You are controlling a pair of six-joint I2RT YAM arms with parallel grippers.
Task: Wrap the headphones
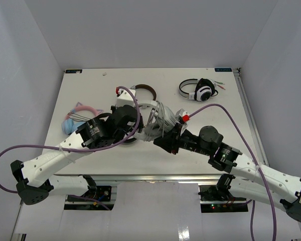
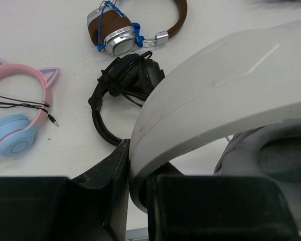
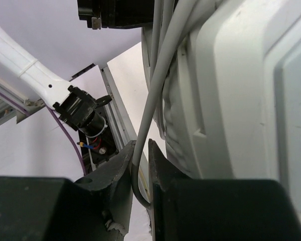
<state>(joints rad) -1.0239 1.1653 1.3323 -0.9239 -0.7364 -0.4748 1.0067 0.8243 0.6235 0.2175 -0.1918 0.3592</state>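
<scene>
Nearest the arm bases, the right end effector (image 3: 140, 151) is clenched on the thin grey cable (image 3: 156, 85). The strand runs up out of the narrow gap between its fingers toward the headphones (image 1: 158, 118). Just beyond, the left end effector (image 2: 138, 176) grips the wide white band (image 2: 215, 90) edge-on, with a grey ear cup (image 2: 283, 155) beside it. The two arms meet over the middle of the table (image 1: 90, 90), and the headphones are held between them. The headphones are clear of the table.

Several grey strands already lie side by side across the cups, so the wrap looks partly done, with some loose cable left to lay.

To do this step well, the left grip should serve as a fixed anchor, firm enough that the band does not twist. The right side should carry the cable round with light, even tension and set each new turn touching the turns already there rather than crossing them. Too hard a pull could drag the band out of the left fingers, and too slack a one would let the loops slide off the cups. The wrists are close together, so the sweep should stay on the right arm's own side.

Farther off lie a black pair (image 2: 133, 80), a pink-and-blue pair (image 2: 15, 143), a brown pair (image 2: 118, 35) and, well apart at the far right, a white-and-black pair (image 1: 200, 91). None of them is involved.
</scene>
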